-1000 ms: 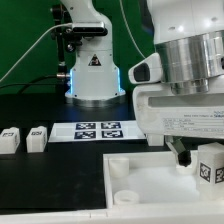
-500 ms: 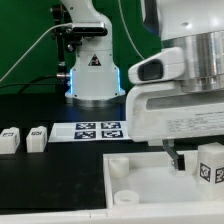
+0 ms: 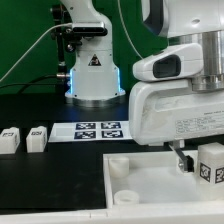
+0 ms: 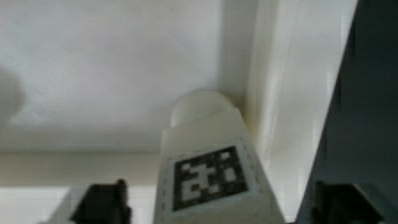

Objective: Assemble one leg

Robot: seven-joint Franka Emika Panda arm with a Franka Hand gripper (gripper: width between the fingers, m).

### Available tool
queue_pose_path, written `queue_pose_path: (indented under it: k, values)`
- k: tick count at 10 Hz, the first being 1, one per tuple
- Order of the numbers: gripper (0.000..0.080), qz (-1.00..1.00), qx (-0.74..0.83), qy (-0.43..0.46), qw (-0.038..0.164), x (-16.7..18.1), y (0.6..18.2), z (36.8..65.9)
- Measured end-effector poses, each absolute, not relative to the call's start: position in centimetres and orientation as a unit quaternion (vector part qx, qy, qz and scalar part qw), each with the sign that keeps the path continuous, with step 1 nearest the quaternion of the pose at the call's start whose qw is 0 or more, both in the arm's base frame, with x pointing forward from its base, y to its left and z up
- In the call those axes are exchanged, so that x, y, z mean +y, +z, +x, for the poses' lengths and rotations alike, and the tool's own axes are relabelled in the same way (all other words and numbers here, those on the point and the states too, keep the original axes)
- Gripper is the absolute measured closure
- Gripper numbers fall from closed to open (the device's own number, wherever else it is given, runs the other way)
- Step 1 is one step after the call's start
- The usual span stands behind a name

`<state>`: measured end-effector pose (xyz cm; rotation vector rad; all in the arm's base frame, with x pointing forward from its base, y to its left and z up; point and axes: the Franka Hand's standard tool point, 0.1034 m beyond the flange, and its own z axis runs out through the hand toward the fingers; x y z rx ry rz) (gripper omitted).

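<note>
Fingers of the end effector (image 3: 192, 166) hang just above the large white panel (image 3: 150, 183), at the counter's near edge toward the exterior view's right. A dark fingertip shows beside the leg (image 3: 211, 166), which stands upright with its tagged face toward the camera. From this angle the jaws seem to stand on either side of it, but I cannot tell whether they press on it or stand slightly apart.

From the wrist, the leg (image 4: 210, 160) rises between two dark fingers (image 4: 103, 203), its tag facing the lens and its far end reaching toward the panel's surface near an inner edge. A thin gap shows on each side of it, so the grip is uncertain here too.

Judging by this, the task is in its middle: one leg has been brought to the panel, yet the pictures do not show whether it is seated in a socket. Two round corner sockets (image 3: 118, 168) toward the exterior view's left look unfilled. Two more legs (image 3: 10, 139) lie well apart from the arm near the counter's left edge, beside the marker board (image 3: 98, 130). Seating and tightening probably remain.
</note>
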<state>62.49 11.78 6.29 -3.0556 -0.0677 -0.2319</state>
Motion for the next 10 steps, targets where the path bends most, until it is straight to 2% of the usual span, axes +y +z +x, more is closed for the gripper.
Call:
queue_pose_path:
  k: [1,2,5,8,10]
  values:
    - [0.0423,-0.996,0.008,-0.074,0.042,11.83,6.29,62.48]
    - [0.0509,-0.995,0.049,-0.073,0.045,11.85,6.29,62.48]
    - [0.0509,-0.974,0.212,-0.059,0.054,11.86,6.46,62.66]
    - [0.0509,-0.864,0.496,-0.044,0.069,12.24,6.30,62.53]
    - [0.0508,-0.744,0.660,-0.020,0.100,12.18,6.22,62.74]
